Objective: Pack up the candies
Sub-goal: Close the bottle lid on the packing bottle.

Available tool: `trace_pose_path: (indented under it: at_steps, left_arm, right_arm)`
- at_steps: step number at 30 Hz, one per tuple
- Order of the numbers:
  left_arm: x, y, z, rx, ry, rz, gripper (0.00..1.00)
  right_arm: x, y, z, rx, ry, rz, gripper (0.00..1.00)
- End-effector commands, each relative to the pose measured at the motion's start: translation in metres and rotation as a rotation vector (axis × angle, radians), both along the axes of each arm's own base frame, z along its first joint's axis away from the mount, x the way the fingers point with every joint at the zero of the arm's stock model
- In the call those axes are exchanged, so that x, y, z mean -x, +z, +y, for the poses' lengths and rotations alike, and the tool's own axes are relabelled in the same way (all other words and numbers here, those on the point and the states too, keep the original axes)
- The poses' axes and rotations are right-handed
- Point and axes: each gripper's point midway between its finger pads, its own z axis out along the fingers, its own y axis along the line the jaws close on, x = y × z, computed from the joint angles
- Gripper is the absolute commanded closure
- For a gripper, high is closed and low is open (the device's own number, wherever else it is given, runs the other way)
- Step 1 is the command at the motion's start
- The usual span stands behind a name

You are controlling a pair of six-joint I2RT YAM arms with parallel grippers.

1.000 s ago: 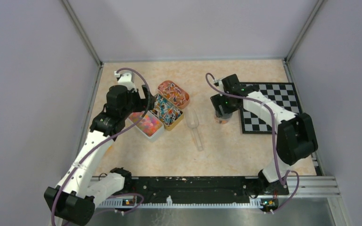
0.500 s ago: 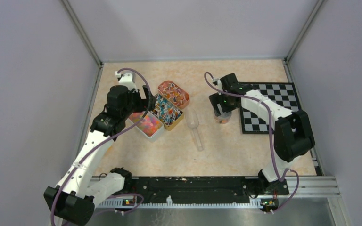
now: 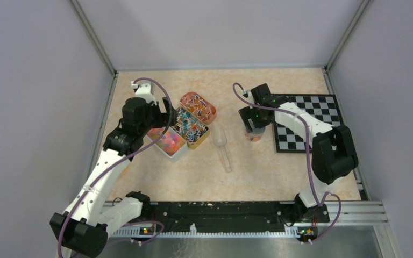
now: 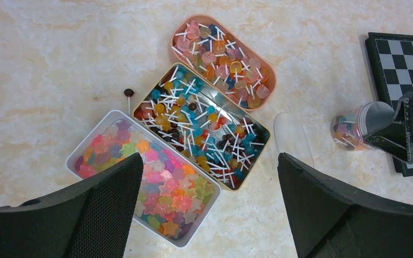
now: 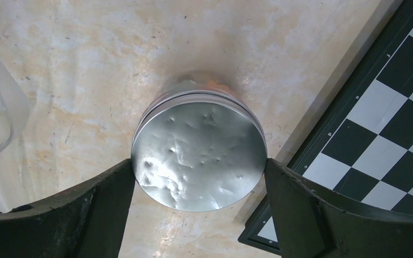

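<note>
The candies [image 4: 156, 183] are small star-shaped sweets in pink, orange, yellow and other colours. They fill a white tray [image 4: 88, 134] at the left [image 3: 168, 142]. My left gripper [image 4: 209, 209] is open and empty, hovering above the far end of that tray [image 3: 166, 115]. A clear jar [image 4: 349, 129] holding some mixed candies stands beside the chessboard [image 3: 254, 134]. It carries a silver lid [image 5: 199, 140]. My right gripper [image 5: 199, 164] is shut on that lid from above, one finger touching each side [image 3: 254, 124].
A gold tin [image 4: 204, 123] and a pink tin [image 4: 223, 56], both full of lollipops, lie behind the white tray. One loose lollipop [image 4: 128, 94] lies on the table. A clear plastic scoop [image 3: 223, 145] lies between the tins and the jar. A chessboard [image 3: 312, 121] lies at the right.
The right arm's elbow has shifted slightly left and back while its gripper stays on the jar lid. The left arm has not moved.
</note>
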Motion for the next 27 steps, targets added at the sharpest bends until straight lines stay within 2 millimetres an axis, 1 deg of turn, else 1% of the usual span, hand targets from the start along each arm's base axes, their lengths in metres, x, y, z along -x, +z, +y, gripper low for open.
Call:
trace_pose_path:
  at_steps: [1,8,13,17,20,23,24,25,27]
  left_arm:
    - [-0.002,0.020,0.000,0.013,0.006,-0.057,0.01]
    - [-0.002,0.019,0.002,0.011,0.013,-0.058,0.01]
    - [-0.003,0.018,0.002,0.010,0.017,-0.059,0.01]
    - [-0.003,0.008,-0.001,0.024,0.011,-0.043,0.01]
    - [-0.004,-0.001,-0.004,0.037,-0.002,-0.030,0.01]
    - [-0.004,-0.014,-0.005,0.049,0.000,-0.001,0.01]
    - [-0.004,-0.016,-0.009,0.052,-0.025,0.000,0.01]
    - [-0.003,-0.018,-0.017,0.064,-0.073,0.001,0.01]
    - [-0.003,-0.016,-0.027,0.086,-0.126,0.010,0.01]
  right_arm:
    - [-0.012,0.012,-0.002,0.005,-0.016,-0.035,0.15]
    - [-0.014,0.009,-0.002,0.002,-0.021,-0.042,0.11]
    - [-0.019,0.015,0.001,-0.014,-0.021,-0.064,0.10]
    - [-0.020,0.029,0.003,-0.031,-0.020,-0.090,0.10]
    - [-0.018,0.038,0.007,-0.057,-0.004,-0.097,0.09]
    - [-0.015,0.048,0.010,-0.085,0.010,-0.106,0.09]
    - [-0.014,0.053,0.012,-0.098,0.016,-0.113,0.09]
    - [-0.013,0.059,0.013,-0.110,0.020,-0.127,0.09]
    - [-0.011,0.067,0.012,-0.124,0.016,-0.153,0.09]
